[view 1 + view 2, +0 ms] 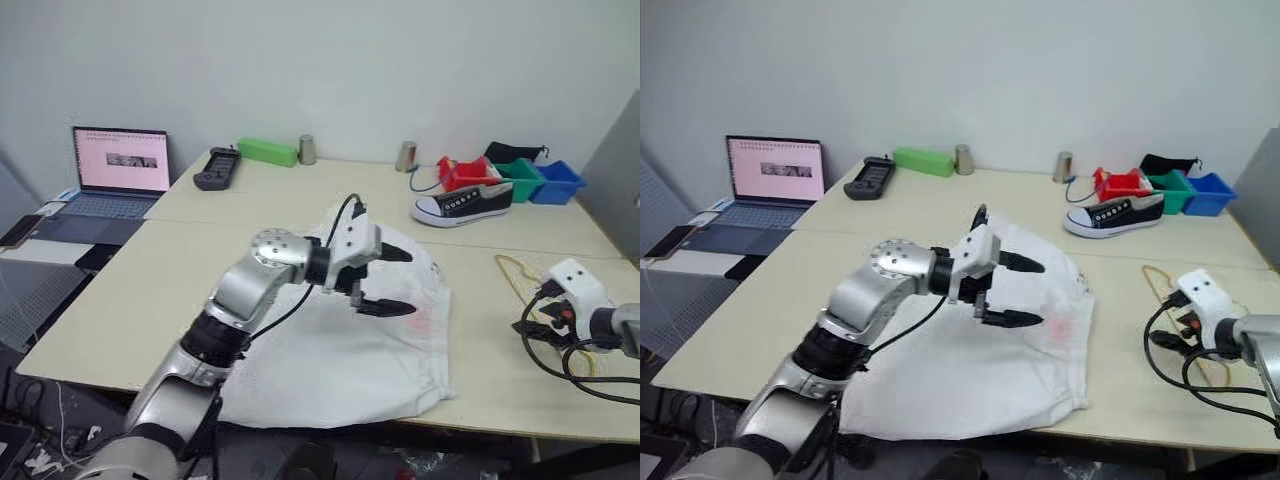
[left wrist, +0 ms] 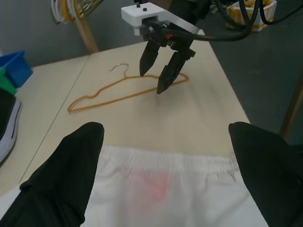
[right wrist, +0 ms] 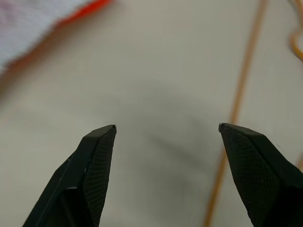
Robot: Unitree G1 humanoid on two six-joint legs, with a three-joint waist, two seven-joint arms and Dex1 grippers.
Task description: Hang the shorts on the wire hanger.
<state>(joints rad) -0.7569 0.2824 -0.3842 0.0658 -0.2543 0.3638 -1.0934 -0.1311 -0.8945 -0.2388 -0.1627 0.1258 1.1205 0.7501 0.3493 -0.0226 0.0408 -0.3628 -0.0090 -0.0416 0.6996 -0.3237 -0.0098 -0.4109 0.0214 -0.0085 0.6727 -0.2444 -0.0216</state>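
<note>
The white shorts (image 1: 340,350) lie spread on the table, reaching its front edge, with the waistband (image 2: 165,161) toward the right and a pinkish-red patch (image 3: 80,12) showing. My left gripper (image 1: 410,283) hovers open just above the waistband, pointing right. The thin yellowish wire hanger (image 2: 128,94) lies flat on the bare table to the right of the shorts. My right gripper (image 2: 151,82) points down over the hanger's bar, open, with nothing between its fingers (image 3: 94,161). The wire (image 3: 236,104) runs close by one fingertip.
A black-and-white sneaker (image 1: 463,203) and red, green and blue bins (image 1: 520,178) sit at the back right. A laptop (image 1: 120,165), a black device (image 1: 216,167), a green box (image 1: 267,151) and a metal cup are at the back left, and another metal cup is near the red bin. A bunch of coloured hangers (image 2: 71,7) hangs beyond the table's right end.
</note>
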